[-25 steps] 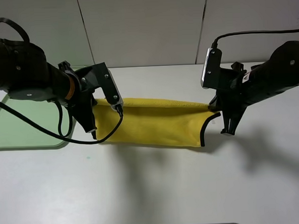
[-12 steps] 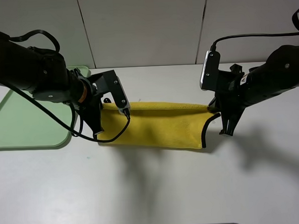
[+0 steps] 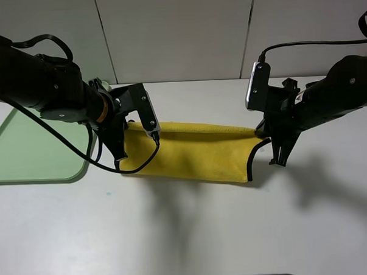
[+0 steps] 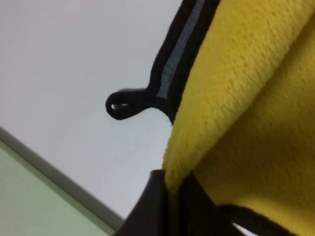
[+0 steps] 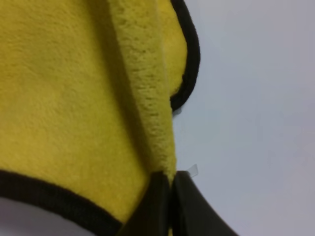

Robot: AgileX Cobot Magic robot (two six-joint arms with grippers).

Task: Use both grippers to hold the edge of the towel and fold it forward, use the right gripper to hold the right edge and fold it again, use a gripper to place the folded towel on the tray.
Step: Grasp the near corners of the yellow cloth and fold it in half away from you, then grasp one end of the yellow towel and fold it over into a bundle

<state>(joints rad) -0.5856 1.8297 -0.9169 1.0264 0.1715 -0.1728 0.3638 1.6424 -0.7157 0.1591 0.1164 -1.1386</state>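
The left tool is closed tight, its two dark fingers pinching the folded rim of the towel at the towel's left end. In the left wrist view the fingertips squeeze the yellow pile flat between them, with no gap showing. The right tool is closed the same way on the far right end of the fold, and the right wrist view shows its dark fingers meeting on a thin ridge of cloth.

The towel is doubled over into a long band stretched between the two tools, above the white bench and just right of the tray. Whether its lower side rests on the bench cannot be told.

The cloth is bright yellow, thick and fluffy, with a short plush nap. Its edge is narrow black piping that curves round a rounded corner at the right end. Close up on the left, the trim shows a grey strip down its middle, and a small black loop sticks out from it. The tray is flat, pale green plastic with a rounded corner and a low raised rim.
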